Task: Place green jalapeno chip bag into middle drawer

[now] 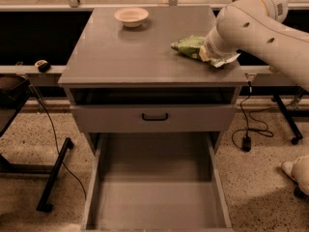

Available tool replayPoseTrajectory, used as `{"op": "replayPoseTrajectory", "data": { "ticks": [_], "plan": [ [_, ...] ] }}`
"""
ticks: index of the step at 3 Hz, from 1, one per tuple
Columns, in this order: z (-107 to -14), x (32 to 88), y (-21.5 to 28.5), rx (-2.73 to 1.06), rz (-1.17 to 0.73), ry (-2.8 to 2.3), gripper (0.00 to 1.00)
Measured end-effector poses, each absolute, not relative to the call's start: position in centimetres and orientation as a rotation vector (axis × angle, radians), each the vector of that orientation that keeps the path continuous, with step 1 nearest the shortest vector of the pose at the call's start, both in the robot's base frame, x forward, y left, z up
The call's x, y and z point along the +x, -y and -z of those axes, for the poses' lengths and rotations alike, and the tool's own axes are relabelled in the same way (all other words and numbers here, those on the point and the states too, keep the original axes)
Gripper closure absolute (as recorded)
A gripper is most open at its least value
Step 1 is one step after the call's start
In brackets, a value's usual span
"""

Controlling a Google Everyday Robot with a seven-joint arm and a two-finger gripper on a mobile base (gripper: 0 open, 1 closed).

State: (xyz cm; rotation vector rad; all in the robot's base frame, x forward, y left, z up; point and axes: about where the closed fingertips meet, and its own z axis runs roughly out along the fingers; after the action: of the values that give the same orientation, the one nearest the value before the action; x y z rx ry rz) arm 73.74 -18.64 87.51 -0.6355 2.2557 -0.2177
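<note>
Bowl: one pale round bowl [131,16], on the cabinet top [120,57], well to the left of the gripper and farther back; no part in the task.

Drawer front: one, gray with a small black handle [155,116], pushed in, below the gripper and to its left.

Middle drawer: one wide gray box [159,197], pulled out toward the camera. It sits lowest of all, below the gripper, leftward of it and nearer the viewer, with its flat floor in plain view.

Green jalapeno chip bag: one [189,45], lying on the right part of the cabinet top. Its long axis runs roughly left to right, dipping a little toward the right. The green end juts out on the gripper's left and a pale corner shows on its right.

Gripper: one [206,56], at the end of the single white arm [256,28], which reaches in from the right. It is down on the right half of the bag, touching it. Whether it has the bag grasped or is released, I cannot tell.

Coming move: likely lift the bag, carry it forward and leftward off the top's front edge, then lower it into the drawer.
</note>
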Motion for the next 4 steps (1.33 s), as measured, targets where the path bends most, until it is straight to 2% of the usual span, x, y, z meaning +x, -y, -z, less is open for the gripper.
{"op": "replayPoseTrajectory", "data": {
  "ticks": [1,2,3,4],
  "plan": [
    [-88.0,73.8,19.3,-0.696,0.236,-2.258,0.88],
    [-90.1,72.3,19.7,-0.717,0.160,-2.230,1.00],
    [-93.5,69.4,19.7,-0.728,0.026,-2.149,1.00],
    [-98.5,62.9,17.6,-0.745,-0.125,-1.974,1.00]
  ]
}}
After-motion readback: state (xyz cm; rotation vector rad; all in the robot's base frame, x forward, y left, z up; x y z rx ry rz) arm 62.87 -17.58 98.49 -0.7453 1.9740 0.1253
